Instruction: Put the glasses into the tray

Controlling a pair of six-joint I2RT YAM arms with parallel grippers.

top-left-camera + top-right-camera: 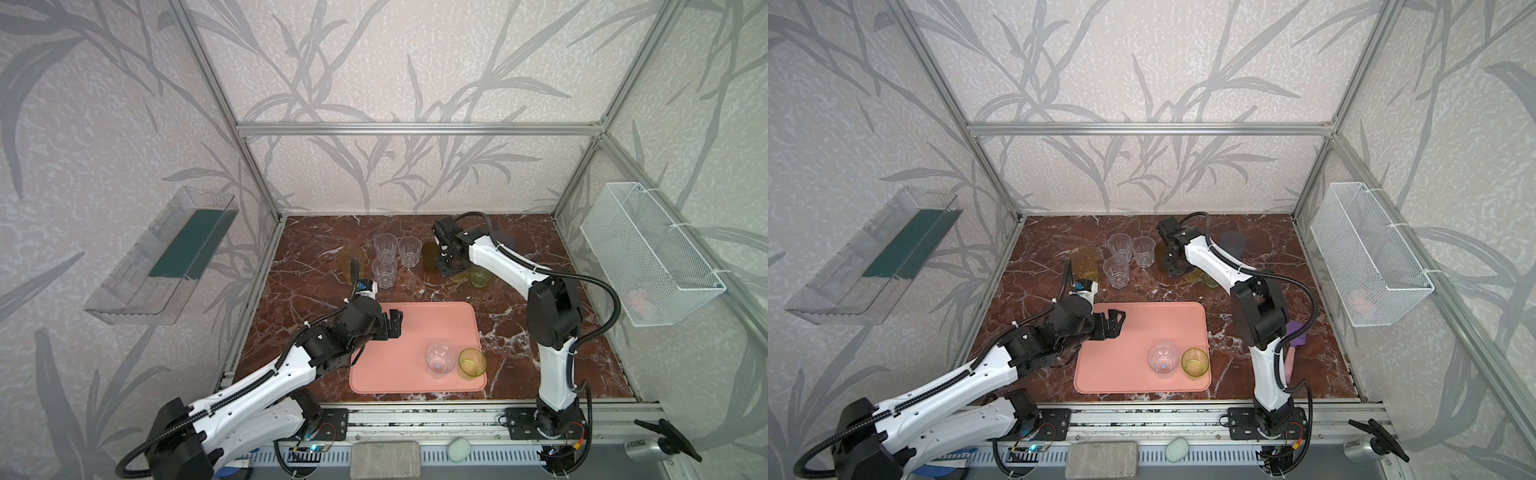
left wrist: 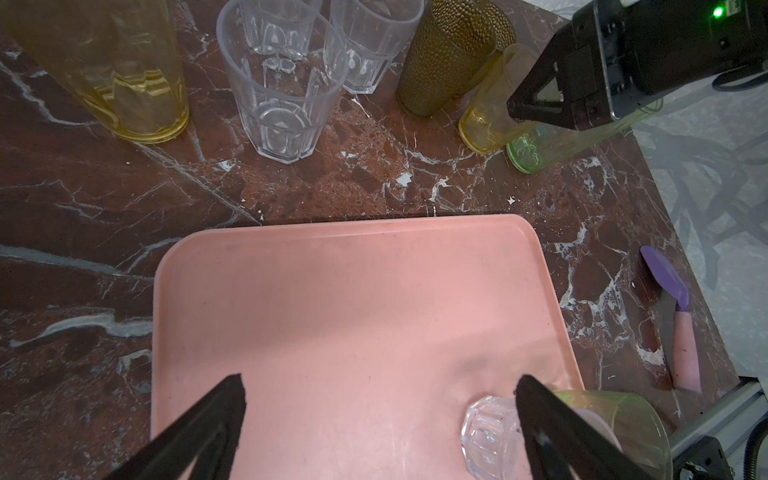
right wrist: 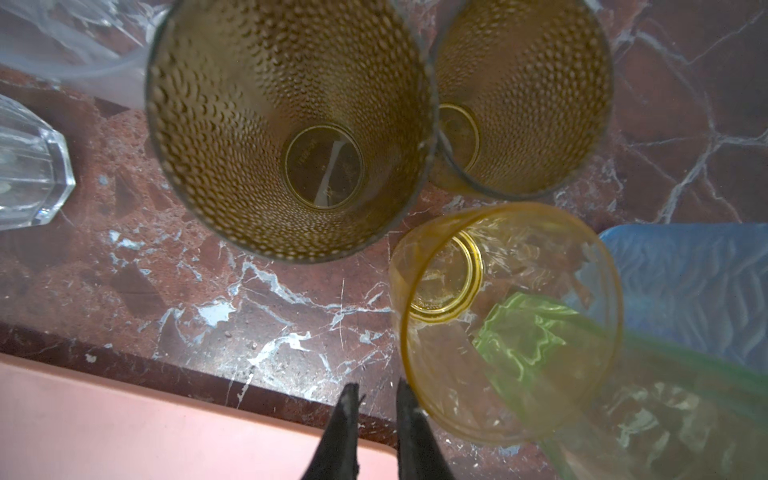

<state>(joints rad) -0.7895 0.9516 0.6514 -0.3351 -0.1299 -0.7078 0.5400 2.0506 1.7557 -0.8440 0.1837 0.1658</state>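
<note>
— Where were the glasses?
— Two sat at the near right of the tray (image 1: pixel 415 332): a clear glass (image 1: pixel 439 360) and a yellow-green glass (image 1: pixel 472 363). The rest stood on the worktop (image 1: pixel 316 291) beyond it. There were three clear glasses (image 1: pixel 385 245) left of the amber pair (image 3: pixel 291 133), and the orange glass (image 3: pixel 507 324) was close beside a green glass (image 3: pixel 536 345).
— And our jaws?
— The left jaws hung wide apart over the tray's far left corner, empty. The right jaws were almost together beside the orange rim. We couldn't tell whether they pinched it.
— How did we reckon it would handle?
— Light, thin-walled, slick, probably springy. We judged the rim wall on the tray side the best hold, squeezed gently, since neighbours crowded the other sides.
</note>
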